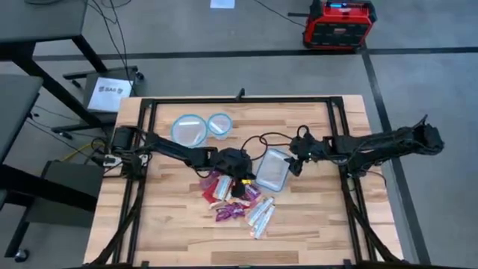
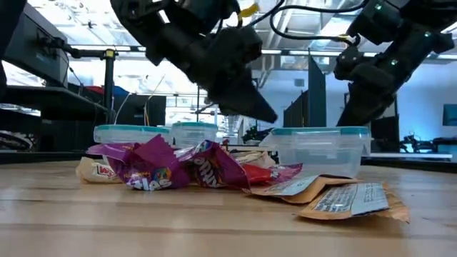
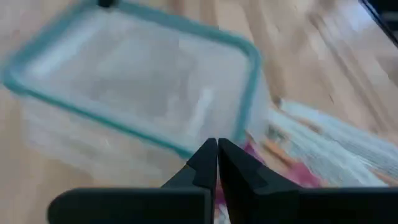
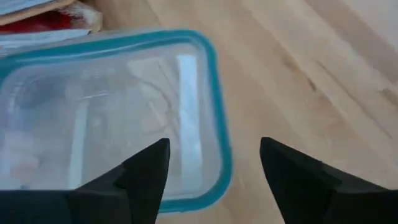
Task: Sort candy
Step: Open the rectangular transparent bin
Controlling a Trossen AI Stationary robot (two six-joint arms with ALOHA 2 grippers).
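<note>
The candy [image 1: 233,197] lies in a loose pile on the wooden table: red and purple packets [image 2: 161,168], orange-white wrappers [image 2: 335,194] and pale silvery ones [image 1: 261,215]. My left gripper [image 1: 243,178] hovers just above the pile's far right part, shut with nothing between its fingers [image 3: 217,160], next to the clear rectangular blue-rimmed container [image 1: 274,169]. My right gripper [image 4: 214,155] stands open over that container's right rim [image 4: 219,118], clear of it.
Two round blue-rimmed containers [image 1: 188,128] [image 1: 219,123] stand at the table's far side, left of centre. A black frame [image 1: 239,100] runs around the table's edges. Bare wood lies at the near side and the right.
</note>
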